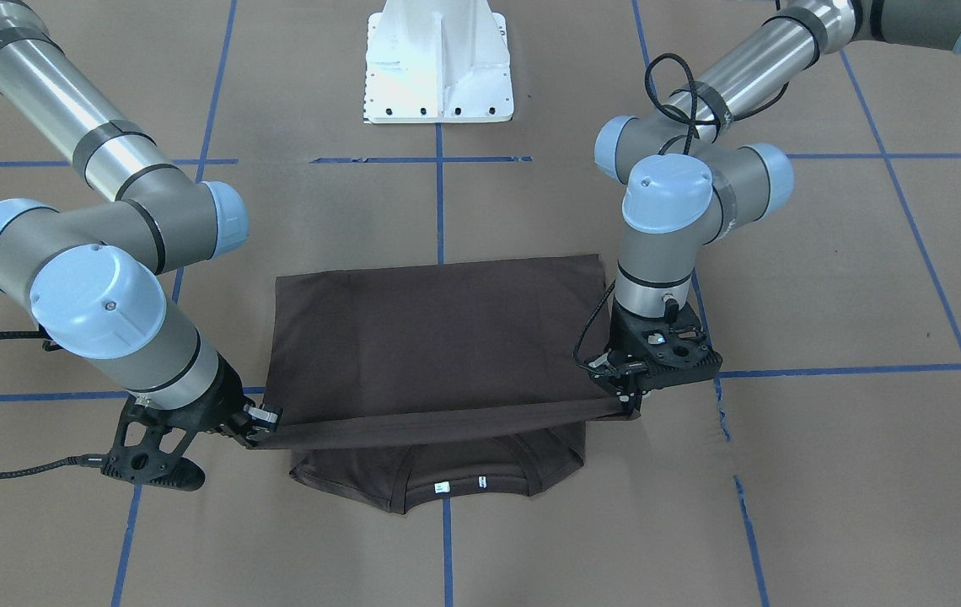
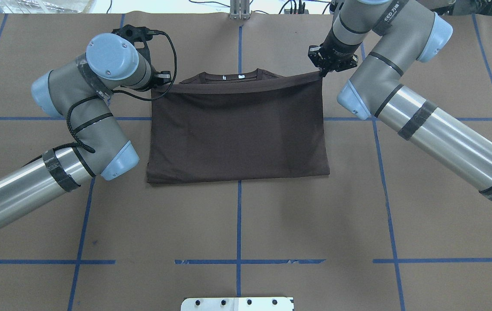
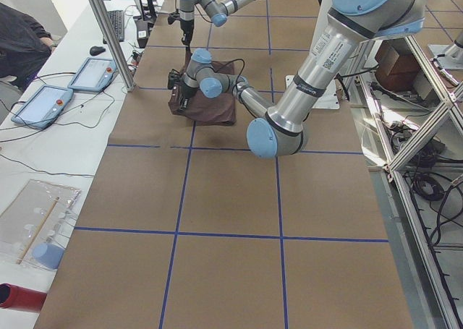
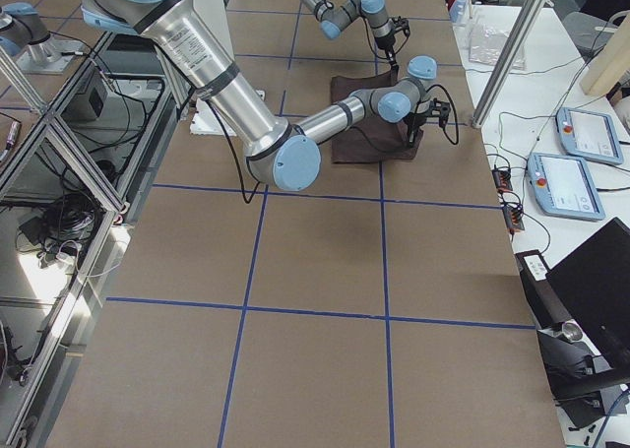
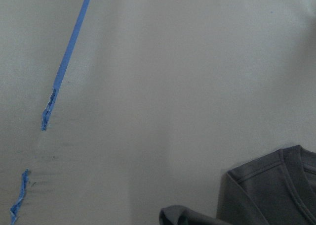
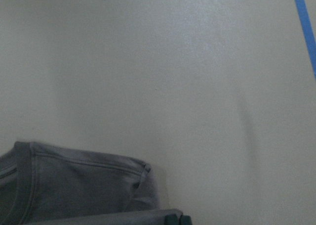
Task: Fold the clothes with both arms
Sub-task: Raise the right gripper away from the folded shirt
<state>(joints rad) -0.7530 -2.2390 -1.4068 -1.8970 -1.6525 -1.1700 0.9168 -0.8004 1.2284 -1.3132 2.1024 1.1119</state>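
The dark brown T-shirt [image 2: 237, 129] lies folded at mid-table, its collar and white labels [image 1: 447, 487] toward the far side from the robot. A doubled-over edge of the T-shirt [image 1: 438, 421] is stretched taut just above the collar between both grippers. My left gripper [image 2: 156, 86] is shut on that edge's corner, at the right [image 1: 628, 403] in the front-facing view. My right gripper [image 2: 321, 71] is shut on the other corner [image 1: 255, 430]. The left wrist view catches a bit of collar [image 5: 276, 195]; the right wrist view shows a shoulder [image 6: 74, 185].
The white bolted pedestal [image 1: 438, 67] stands at the robot's side of the brown paper table, which is marked with blue tape lines [image 2: 238, 224]. Beyond the shirt, a side bench holds tablets [image 3: 43, 101], and a seated person [image 3: 18, 40] is there.
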